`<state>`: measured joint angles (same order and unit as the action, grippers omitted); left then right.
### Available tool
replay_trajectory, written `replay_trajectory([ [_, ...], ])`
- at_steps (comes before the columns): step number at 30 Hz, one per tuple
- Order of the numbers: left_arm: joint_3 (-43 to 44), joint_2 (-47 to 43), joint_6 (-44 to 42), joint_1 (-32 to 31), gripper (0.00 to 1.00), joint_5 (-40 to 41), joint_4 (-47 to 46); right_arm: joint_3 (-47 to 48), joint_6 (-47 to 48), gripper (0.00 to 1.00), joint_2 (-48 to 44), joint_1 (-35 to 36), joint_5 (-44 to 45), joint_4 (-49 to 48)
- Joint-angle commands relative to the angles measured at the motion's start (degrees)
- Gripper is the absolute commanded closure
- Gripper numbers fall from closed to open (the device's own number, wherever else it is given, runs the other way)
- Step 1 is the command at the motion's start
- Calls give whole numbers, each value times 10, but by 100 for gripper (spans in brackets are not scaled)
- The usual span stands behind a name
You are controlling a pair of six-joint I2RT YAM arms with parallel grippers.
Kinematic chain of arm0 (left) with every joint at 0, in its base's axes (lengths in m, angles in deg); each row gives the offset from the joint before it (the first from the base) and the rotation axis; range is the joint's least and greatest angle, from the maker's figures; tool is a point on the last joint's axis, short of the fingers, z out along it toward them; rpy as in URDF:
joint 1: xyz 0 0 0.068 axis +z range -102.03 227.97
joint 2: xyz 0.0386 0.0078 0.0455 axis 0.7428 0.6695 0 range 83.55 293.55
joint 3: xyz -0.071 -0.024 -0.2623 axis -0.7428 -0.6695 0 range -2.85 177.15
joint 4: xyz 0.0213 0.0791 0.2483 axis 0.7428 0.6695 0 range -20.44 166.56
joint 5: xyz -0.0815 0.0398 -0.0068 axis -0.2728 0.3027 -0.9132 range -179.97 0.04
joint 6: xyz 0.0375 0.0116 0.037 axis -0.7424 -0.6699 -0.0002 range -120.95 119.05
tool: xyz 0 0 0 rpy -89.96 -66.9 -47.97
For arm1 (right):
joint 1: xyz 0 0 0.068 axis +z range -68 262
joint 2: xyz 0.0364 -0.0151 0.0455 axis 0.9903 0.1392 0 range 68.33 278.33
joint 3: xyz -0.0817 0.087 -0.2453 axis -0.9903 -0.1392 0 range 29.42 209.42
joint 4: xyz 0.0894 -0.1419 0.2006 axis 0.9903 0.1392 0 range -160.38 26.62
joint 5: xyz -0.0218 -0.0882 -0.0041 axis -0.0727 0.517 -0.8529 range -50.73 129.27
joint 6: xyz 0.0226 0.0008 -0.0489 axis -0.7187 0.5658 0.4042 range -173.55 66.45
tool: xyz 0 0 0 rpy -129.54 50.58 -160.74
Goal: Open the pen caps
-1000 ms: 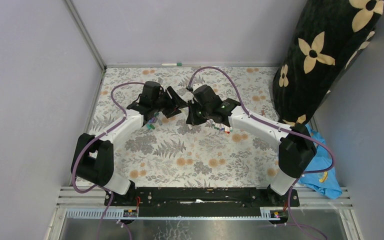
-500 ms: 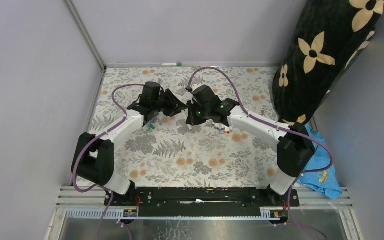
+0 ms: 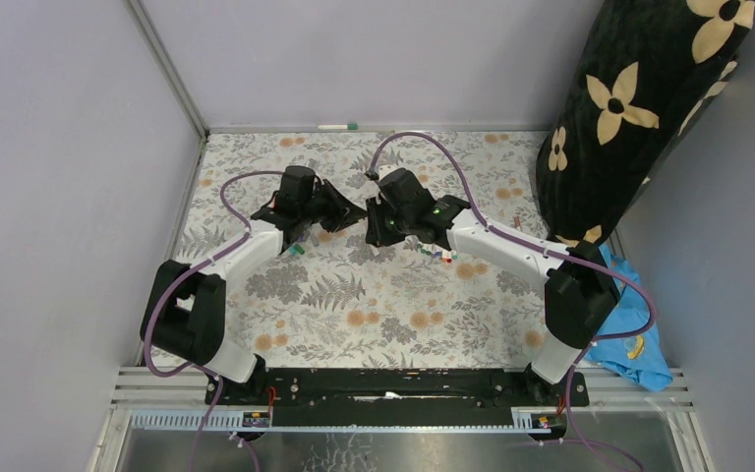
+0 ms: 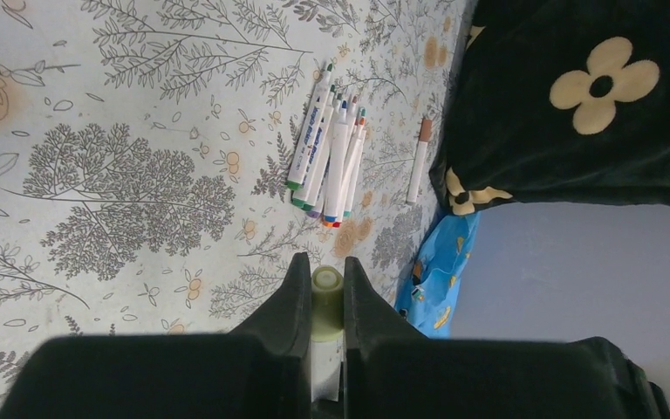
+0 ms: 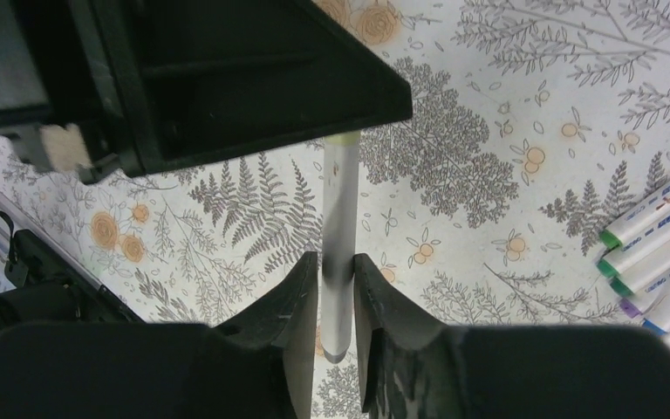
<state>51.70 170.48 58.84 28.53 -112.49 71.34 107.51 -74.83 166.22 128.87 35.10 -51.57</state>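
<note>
A white pen (image 5: 340, 209) hangs in the air between the two grippers at mid-table. My left gripper (image 4: 326, 281) is shut on its pale green pen cap (image 4: 326, 297), whose round end shows between the fingertips. In the right wrist view the cap (image 5: 342, 138) peeks out under the left gripper's black body. My right gripper (image 5: 338, 271) brackets the barrel's lower end closely, with a hairline dark strip on one side; I cannot tell whether it still presses. From above, the left gripper (image 3: 357, 208) and right gripper (image 3: 374, 222) nearly meet.
A bundle of capped white pens (image 4: 327, 157) lies on the floral cloth (image 3: 354, 315), to the right gripper's right (image 3: 437, 254). One brown-capped pen (image 4: 418, 161) lies beside a black flowered cushion (image 3: 639, 108). A blue cloth (image 3: 639, 334) sits far right. Another pen (image 3: 337, 127) lies by the back wall.
The left gripper's jaws have closed onto the pale green cap. Both wrists have barely moved. The pen stays between them.
</note>
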Motion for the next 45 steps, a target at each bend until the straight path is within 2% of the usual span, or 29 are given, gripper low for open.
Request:
replay_trajectory([
  [1, -19, -11, 32, 1, 100, -28, -50, 14, -2, 72, -11, 5, 3, -65],
  [17, -22, -32, 49, 5, 100, -35, -65, 29, 1, 71, 42, 2, 0, -90],
  [19, -21, -34, 42, 8, 100, -29, -57, 29, 1, 79, 43, 1, 0, -91],
  [21, -21, -33, 39, 13, 100, -19, -53, 27, 2, 99, 43, -1, 4, -87],
  [25, -36, -26, 56, 36, 100, 6, -82, 13, 1, 100, 37, -2, 5, -76],
  [28, -38, 12, 90, 64, 100, 10, -127, -22, -10, 100, 26, -2, -2, -86],
  [31, -11, 63, 125, 91, 100, -1, -162, -71, -19, 100, 9, -2, -7, -102],
  [34, 38, 91, 128, 105, 100, 16, -153, -127, -29, 100, -15, -3, -10, -135],
  [37, 80, 112, 106, 106, 100, 39, -118, -163, -32, 100, -26, -2, -11, -149],
  [40, 84, 118, 86, 104, 100, 51, -107, -180, -35, 100, -37, -3, 3, -162],
  [45, 98, 99, -62, 85, 100, 144, 30, -171, -23, 100, -73, -16, 83, -143],
])
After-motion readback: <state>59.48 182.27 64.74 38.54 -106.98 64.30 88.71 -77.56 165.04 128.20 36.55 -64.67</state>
